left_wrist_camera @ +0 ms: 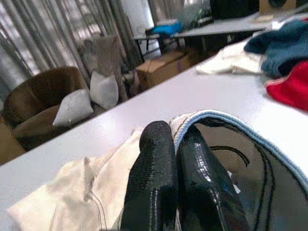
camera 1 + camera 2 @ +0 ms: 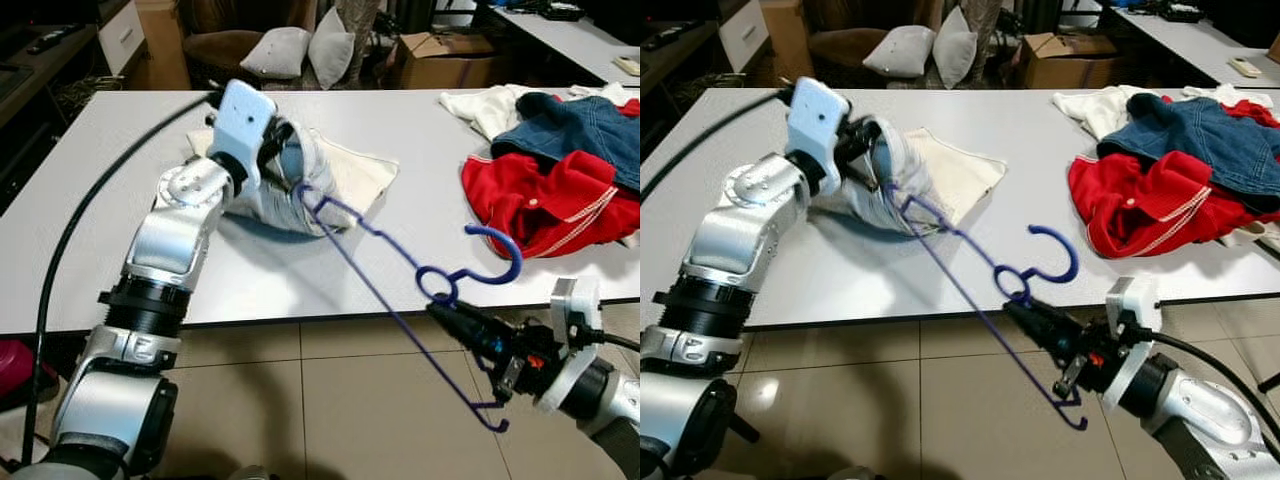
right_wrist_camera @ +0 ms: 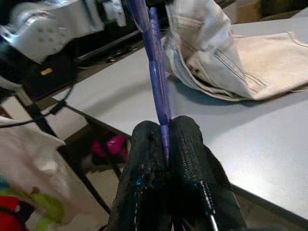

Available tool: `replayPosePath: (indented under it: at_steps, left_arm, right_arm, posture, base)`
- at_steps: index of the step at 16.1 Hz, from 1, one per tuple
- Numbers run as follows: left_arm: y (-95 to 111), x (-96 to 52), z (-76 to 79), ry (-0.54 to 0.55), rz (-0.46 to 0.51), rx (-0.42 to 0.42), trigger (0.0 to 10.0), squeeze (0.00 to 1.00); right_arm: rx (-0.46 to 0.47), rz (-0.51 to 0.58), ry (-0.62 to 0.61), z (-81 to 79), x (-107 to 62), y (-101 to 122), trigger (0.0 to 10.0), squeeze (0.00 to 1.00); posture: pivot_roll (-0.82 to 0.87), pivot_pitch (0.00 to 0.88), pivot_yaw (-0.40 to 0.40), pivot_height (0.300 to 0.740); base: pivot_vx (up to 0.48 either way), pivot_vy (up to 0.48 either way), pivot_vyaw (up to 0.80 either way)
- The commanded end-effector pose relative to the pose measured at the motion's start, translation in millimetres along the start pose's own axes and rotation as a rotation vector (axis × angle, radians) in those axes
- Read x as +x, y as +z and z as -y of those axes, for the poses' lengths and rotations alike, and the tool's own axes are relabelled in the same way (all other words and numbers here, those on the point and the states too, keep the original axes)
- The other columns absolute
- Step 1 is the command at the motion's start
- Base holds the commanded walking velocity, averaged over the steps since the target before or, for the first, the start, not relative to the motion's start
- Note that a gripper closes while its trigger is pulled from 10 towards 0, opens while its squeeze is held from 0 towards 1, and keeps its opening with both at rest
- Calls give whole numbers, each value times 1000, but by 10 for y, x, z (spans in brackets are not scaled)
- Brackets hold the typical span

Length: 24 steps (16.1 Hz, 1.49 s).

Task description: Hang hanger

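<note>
Right gripper [image 2: 447, 306] pinches the blue hanger [image 2: 400, 268] just below its hook, off the table's [image 2: 420, 140] near edge. Left gripper [image 2: 278, 150] clamps the pale jeans' [image 2: 285, 190] waistband on the table, one hanger end still outside. Risk: a hard push snags denim, twisting the hanger loose.

A blue wire hanger [image 2: 400, 290] is extending from the white table's [image 2: 420, 150] front edge up to pale folded trousers [image 2: 300, 180] lying on it. A red-and-blue clothes pile [image 2: 560, 170] is sitting to the right, grey cushions [image 2: 300, 50] behind.
</note>
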<state>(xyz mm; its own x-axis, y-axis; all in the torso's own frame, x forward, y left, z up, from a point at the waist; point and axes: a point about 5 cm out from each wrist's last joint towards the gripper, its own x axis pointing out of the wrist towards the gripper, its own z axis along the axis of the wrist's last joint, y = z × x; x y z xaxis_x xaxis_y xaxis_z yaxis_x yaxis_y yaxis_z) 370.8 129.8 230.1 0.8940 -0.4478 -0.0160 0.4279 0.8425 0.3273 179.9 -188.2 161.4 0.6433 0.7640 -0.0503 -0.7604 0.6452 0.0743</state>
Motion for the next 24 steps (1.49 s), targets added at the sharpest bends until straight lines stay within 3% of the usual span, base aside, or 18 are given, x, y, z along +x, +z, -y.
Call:
replayPosePath:
  at_steps: [1,7,15,18,20,24]
  left_arm:
    - [53,25,-7,1,2,27,0,0]
    - [129,34,160,-85,42,40,0,0]
    - [161,-10,387,-226,45,81,0,0]
    - [249,-20,433,-242,71,74,0,0]
    - [258,-37,414,-242,70,78,0,0]
    - [213,-94,459,-286,50,92,0,0]
  right_arm:
    - [-6,-1,23,-26,13,32,10000,0]
    - [-43,22,-128,143,172,9,10000,0]
    - [-43,11,-173,254,352,-41,10000,0]
    - [-61,-214,-406,433,477,-255,10000,0]
    - [-8,-169,-630,573,512,-258,10000,0]
    - [-2,-85,-785,779,630,-122,10000,0]
  posture:
    - [-30,0,8,740]
    - [-27,0,-1,740]
    - [-19,0,-8,740]
    - [-18,0,-15,740]
    - [-16,0,-14,740]
    - [-19,0,-12,740]
  base:
    - [0,0,0]
    - [0,0,0]
    - [0,0,0]
    - [0,0,0]
    - [0,0,0]
    - [0,0,0]
